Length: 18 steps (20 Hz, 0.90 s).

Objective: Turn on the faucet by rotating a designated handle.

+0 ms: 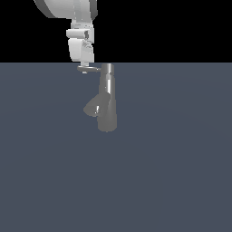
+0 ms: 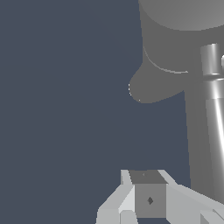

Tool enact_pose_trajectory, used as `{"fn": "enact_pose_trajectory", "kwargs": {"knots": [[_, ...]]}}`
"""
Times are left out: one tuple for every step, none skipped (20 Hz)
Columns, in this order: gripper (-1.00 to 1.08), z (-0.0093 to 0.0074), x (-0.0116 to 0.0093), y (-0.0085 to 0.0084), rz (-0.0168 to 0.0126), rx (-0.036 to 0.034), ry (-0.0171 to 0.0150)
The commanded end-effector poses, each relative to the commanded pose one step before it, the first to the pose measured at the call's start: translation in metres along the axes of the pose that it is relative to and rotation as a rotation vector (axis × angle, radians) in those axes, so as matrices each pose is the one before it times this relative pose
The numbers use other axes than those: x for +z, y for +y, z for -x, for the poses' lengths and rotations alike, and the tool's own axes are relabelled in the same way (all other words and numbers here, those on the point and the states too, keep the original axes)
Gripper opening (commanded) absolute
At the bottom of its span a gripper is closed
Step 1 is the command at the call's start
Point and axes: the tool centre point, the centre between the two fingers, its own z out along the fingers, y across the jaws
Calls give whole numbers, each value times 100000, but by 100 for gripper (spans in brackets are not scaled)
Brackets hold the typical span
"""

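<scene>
Grey glossy faucet [image 1: 107, 102] is standing on the slate bench [image 1: 172, 172], its thin handle [image 1: 89, 69] sticking out just under the gripper [image 1: 84, 65], finger gap impossible to tell, so the fingers are risking sliding off the flat lever without turning it.

Flat, even simulator light, sharp but coarse renders.
My view shows no cast shadows on the slate floor [image 1: 172, 181]; bright glare streaks run down the faucet [image 2: 214, 113], edges look jagged, and in the exterior view blackness fills the background above.
</scene>
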Motion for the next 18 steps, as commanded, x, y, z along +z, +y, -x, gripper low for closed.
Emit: {"fn": "enact_pose_trajectory", "kwargs": {"knots": [[-100,52,-151,654,424,-88,86],[-100,10,-84,207,0,0,0],[-100,10,-85,210,0,0,0],[-100,10,-86,213,0,0,0],[-100,10,-88,216,0,0,0],[-100,-31,-114,217,-35,59,-5],[-100,10,-90,222,0,0,0],[-100,11,-91,224,0,0,0],[-100,11,-93,227,0,0,0],[-100,11,-94,230,0,0,0],[-100,11,-95,233,0,0,0],[-100,11,-96,236,0,0,0],[-100,12,-98,239,0,0,0],[-100,12,-99,242,0,0,0],[-100,12,-100,245,0,0,0],[-100,12,-102,247,0,0,0],[-100,12,-103,250,0,0,0],[-100,13,-104,253,0,0,0]]}}
